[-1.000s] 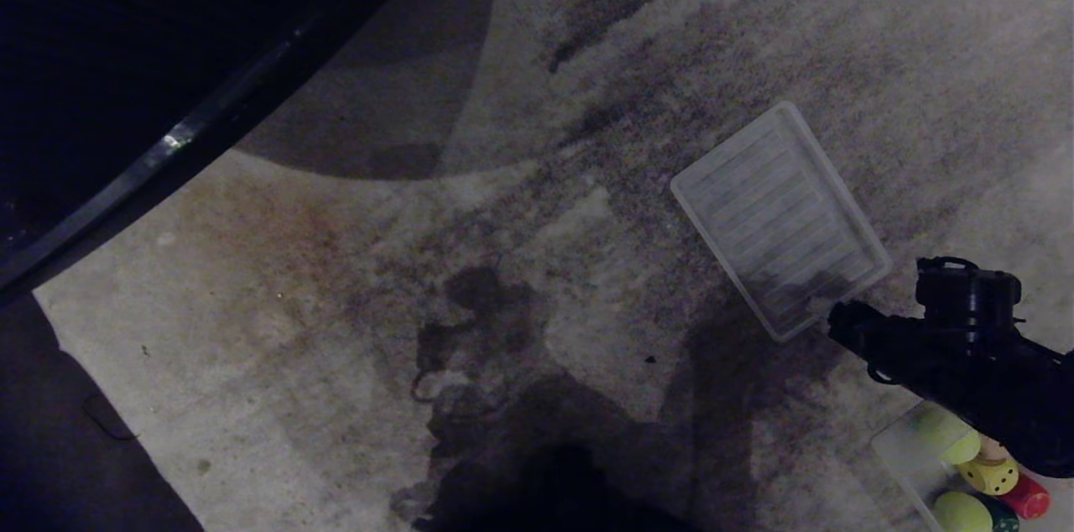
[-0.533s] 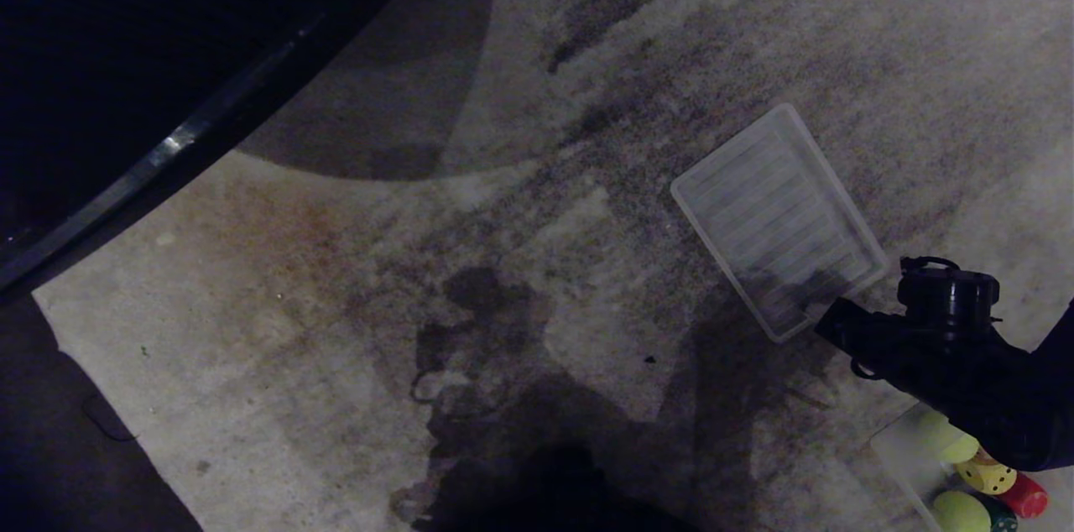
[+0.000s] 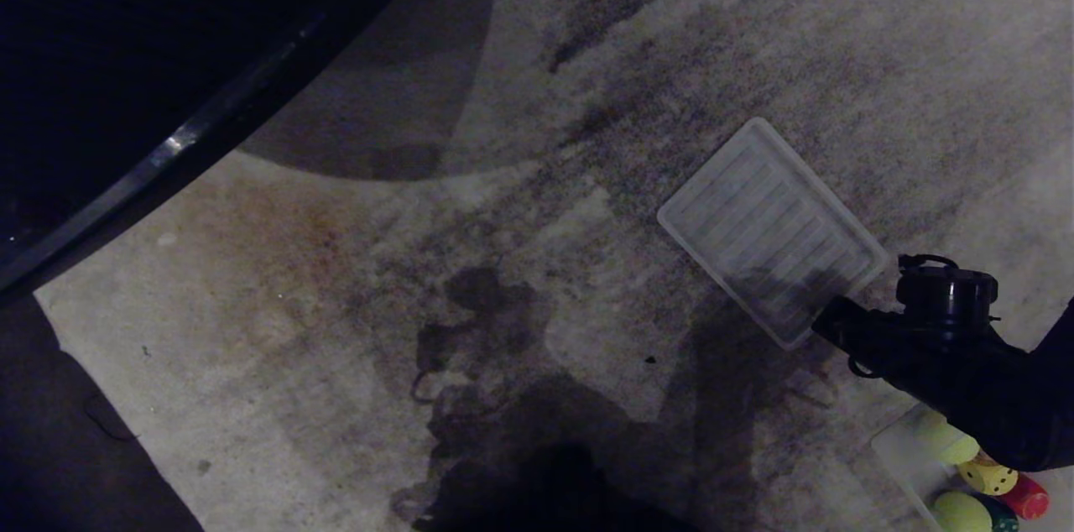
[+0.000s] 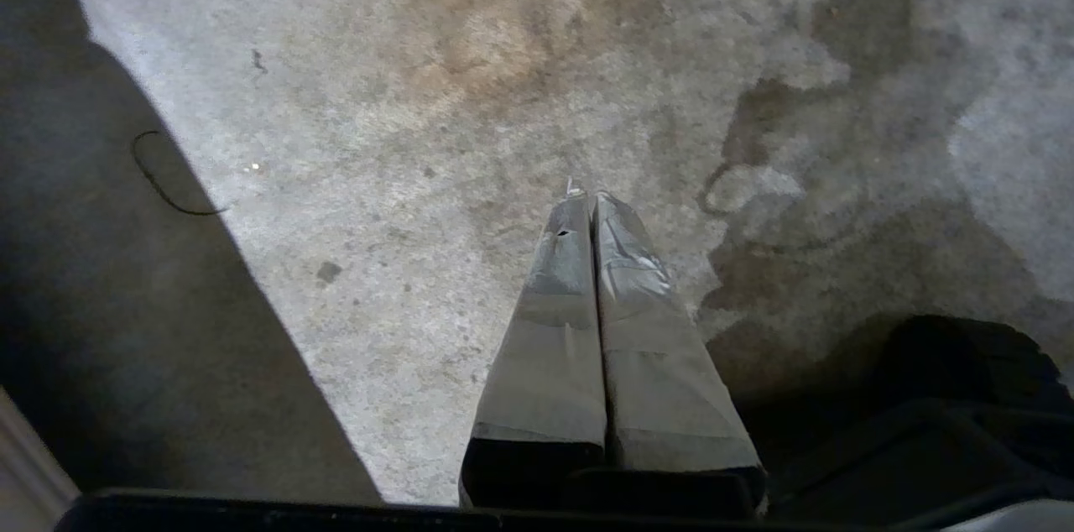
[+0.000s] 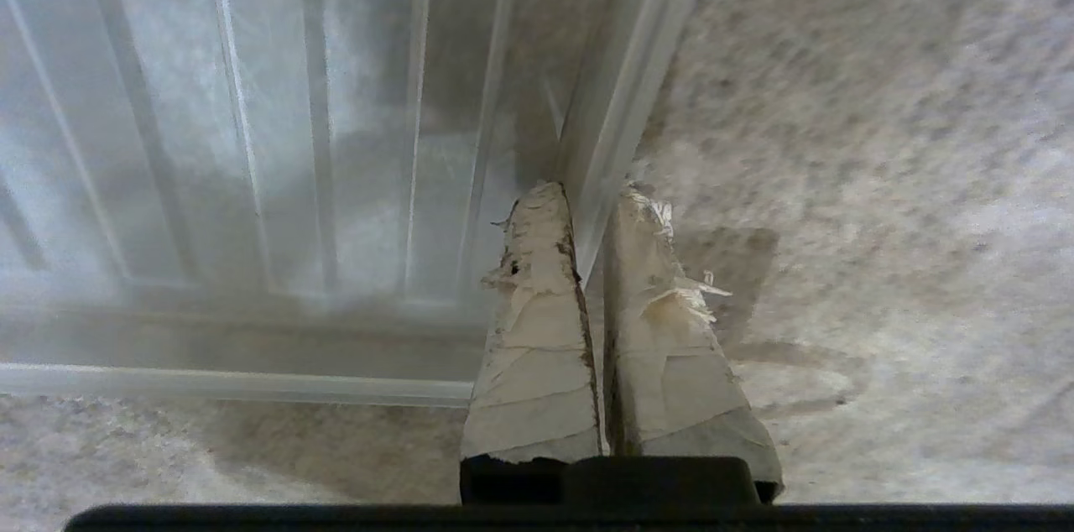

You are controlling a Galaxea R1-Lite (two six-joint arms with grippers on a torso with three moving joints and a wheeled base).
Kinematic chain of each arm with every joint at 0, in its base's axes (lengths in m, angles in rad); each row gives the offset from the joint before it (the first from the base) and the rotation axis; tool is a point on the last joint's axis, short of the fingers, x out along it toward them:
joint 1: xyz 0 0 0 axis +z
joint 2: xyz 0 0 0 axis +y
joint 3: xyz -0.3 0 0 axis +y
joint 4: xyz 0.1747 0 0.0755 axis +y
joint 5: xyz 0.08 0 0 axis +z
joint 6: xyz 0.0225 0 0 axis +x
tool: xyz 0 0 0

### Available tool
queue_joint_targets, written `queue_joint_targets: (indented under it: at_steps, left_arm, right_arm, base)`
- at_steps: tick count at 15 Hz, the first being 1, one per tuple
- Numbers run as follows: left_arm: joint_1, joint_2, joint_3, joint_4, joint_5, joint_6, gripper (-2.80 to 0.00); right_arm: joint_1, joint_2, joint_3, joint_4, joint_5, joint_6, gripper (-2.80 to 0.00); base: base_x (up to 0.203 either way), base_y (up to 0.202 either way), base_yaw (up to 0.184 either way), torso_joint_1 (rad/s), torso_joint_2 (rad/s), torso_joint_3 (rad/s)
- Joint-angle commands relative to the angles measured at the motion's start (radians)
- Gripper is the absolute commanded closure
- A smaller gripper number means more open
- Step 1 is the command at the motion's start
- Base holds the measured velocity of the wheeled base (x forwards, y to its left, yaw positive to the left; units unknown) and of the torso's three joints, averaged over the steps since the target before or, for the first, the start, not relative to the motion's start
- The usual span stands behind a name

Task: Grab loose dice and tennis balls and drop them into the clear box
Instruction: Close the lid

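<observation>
Right gripper (image 5: 587,196) jaws pinching rim of ribbed lid (image 3: 768,226) on concrete; left gripper (image 4: 590,200) jaws pressed together. Clear box (image 3: 902,444) nearest the robot holds tennis balls (image 3: 956,509), die (image 3: 988,477)

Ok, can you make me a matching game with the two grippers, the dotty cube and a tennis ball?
Things:
1. right gripper
2. left gripper
3. die
4. tennis ball

States:
A. shut, over bare floor
B. fuzzy yellow-green, in the clear box
C. shut on the rim of the ribbed lid
D. pale yellow with dark dots, in the clear box

Pairs: 1-C, 2-A, 3-D, 4-B
</observation>
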Motion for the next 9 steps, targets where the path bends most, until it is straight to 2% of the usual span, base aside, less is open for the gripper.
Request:
queue_joint_targets:
  at_steps: [1, 5, 9]
  left_arm:
    - [0.000, 0.001, 0.002, 0.000, 0.001, -0.001, 0.00]
    - [0.000, 0.001, 0.002, 0.000, 0.001, -0.001, 0.00]
    - [0.000, 0.001, 0.002, 0.000, 0.001, -0.001, 0.00]
  right_arm:
    - [-0.001, -0.101, 0.033, -0.005, 0.002, -0.007, 0.00]
    - [-0.003, -0.367, 0.142, 0.063, 0.004, -0.096, 0.00]
    - [0.010, -0.717, 0.285, 0.231, 0.007, -0.255, 0.00]
  base:
    - [0.000, 0.000, 0.000, 0.000, 0.00, 0.000]
    - [0.000, 0.000, 0.000, 0.000, 0.00, 0.000]
    - [0.000, 0.000, 0.000, 0.000, 0.00, 0.000]
